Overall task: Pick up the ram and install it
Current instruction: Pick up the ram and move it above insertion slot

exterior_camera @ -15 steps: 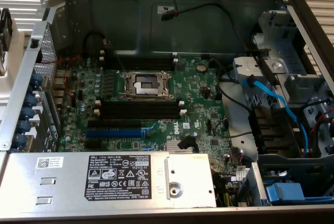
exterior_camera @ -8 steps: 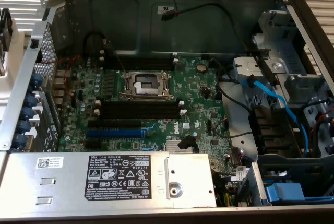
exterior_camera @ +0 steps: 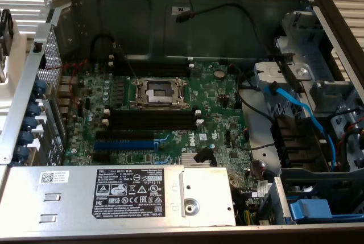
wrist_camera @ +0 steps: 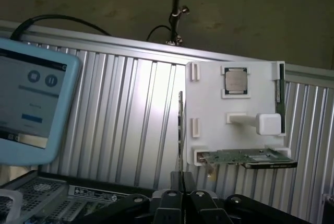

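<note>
Nearest in the wrist view, the gripper [wrist_camera: 180, 183] has its jaws drawn almost together on a thin strip seen edge-on, which I take to be the ram [wrist_camera: 180, 130]. The strip stands out from between the fingertips, just beside the white holder [wrist_camera: 209, 104] on the ribbed bench [wrist_camera: 120, 119] and clear of that holder's side clips. A second green strip [wrist_camera: 281, 96] sits along the holder's opposite edge. The pick-up therefore looks done. In the exterior view, the open computer case [exterior_camera: 187, 22] shows its long black slots [exterior_camera: 152, 120] near the middle of the motherboard. They appear bare, so the installing is left to do.
</note>
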`<state>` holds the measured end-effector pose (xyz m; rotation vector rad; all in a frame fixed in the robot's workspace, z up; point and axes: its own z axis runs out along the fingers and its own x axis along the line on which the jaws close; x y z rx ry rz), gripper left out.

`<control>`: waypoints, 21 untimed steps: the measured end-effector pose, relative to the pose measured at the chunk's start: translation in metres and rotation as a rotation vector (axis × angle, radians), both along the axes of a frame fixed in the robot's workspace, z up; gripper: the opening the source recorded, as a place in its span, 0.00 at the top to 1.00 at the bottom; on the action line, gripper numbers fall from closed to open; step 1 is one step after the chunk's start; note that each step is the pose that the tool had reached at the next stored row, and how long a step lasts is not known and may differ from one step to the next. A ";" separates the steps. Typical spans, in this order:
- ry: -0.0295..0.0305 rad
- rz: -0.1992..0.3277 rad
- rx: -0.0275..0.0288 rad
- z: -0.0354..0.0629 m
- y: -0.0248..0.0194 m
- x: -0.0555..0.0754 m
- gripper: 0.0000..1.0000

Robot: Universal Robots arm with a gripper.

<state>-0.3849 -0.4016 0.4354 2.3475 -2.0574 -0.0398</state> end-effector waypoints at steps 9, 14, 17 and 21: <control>0.0015 0.000 0.0001 0.0001 0.0014 0.040 0.88; 0.0021 0.000 0.0000 0.0001 0.0103 0.054 0.88; 0.0023 0.000 0.0000 0.0001 0.0148 0.063 0.88; 0.0024 0.000 0.0001 0.0001 0.0149 0.081 0.88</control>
